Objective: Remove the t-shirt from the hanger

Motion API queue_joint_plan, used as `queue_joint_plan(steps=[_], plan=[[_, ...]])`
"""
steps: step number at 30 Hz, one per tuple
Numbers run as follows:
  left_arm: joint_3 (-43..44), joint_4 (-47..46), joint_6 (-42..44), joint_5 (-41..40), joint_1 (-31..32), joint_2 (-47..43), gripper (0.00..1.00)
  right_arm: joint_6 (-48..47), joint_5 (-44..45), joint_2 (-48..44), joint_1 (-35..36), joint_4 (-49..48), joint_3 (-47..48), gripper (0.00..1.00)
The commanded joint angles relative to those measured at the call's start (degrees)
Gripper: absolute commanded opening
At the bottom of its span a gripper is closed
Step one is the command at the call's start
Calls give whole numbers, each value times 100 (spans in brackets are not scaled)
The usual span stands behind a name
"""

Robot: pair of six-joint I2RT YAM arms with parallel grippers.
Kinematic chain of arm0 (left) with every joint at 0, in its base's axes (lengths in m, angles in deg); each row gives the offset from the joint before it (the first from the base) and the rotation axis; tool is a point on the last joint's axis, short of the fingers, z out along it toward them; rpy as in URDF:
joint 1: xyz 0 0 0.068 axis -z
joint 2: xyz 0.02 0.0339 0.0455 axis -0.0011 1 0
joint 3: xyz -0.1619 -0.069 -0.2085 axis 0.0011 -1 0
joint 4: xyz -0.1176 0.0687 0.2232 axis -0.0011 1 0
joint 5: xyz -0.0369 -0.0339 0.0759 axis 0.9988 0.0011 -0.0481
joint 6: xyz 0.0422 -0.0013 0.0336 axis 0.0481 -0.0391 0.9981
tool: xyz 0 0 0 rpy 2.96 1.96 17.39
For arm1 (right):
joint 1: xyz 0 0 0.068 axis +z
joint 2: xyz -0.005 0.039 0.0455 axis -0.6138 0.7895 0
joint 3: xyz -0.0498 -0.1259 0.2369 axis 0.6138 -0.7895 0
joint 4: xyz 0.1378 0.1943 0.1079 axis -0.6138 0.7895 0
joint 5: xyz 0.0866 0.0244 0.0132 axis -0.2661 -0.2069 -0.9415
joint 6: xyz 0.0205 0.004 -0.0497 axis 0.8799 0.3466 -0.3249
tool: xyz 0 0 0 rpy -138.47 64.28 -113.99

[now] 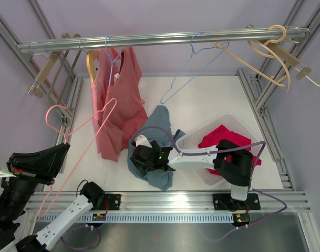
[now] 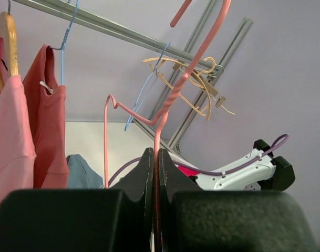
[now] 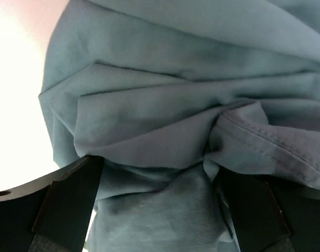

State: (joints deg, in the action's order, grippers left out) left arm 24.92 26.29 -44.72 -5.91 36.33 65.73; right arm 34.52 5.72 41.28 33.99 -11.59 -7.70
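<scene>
Top external view puts the blue t-shirt (image 1: 160, 123) crumpled on the table, apparently clear of the pink hanger (image 1: 91, 117), which is bare and lifted away at the shirt's 9 o'clock. The left gripper (image 1: 65, 148) is pressed together on the hanger's thin wire. The right gripper (image 1: 144, 157) is starting to close on a thick bunch of the shirt. The likeliest trouble is the wire pivoting between the closed left fingers, since so narrow a hold resists twisting poorly. A swinging hook could then catch the pink shirts (image 1: 120, 105) hanging at 11 o'clock. On the right, the bunched grasp may shed layers if lifted. Dragging the cloth toward the white basket (image 1: 238, 123) at 3 o'clock could snag its rim.
</scene>
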Motion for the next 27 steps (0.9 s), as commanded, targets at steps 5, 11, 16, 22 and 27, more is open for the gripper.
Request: queue_joint_plan(steps=[5, 11, 16, 22, 27], plan=[[-171, -253, 226, -162, -24, 65, 0, -21, -132, 23, -84, -33, 178, 16], [-434, -349, 121, 23, -24, 31, 0, -283, 1360, -2258, 487, 634, 299, 0], [-672, -534, -2, 137, -24, 13, 0, -845, 1925, -3896, 654, 443, 810, 0], [-962, -727, -213, 489, -32, 118, 0, -2161, 2927, -4654, 637, 284, 2310, 0], [-1120, -859, -275, 603, -32, 127, 0, -2929, 3367, -4373, 444, 380, 3349, 0]])
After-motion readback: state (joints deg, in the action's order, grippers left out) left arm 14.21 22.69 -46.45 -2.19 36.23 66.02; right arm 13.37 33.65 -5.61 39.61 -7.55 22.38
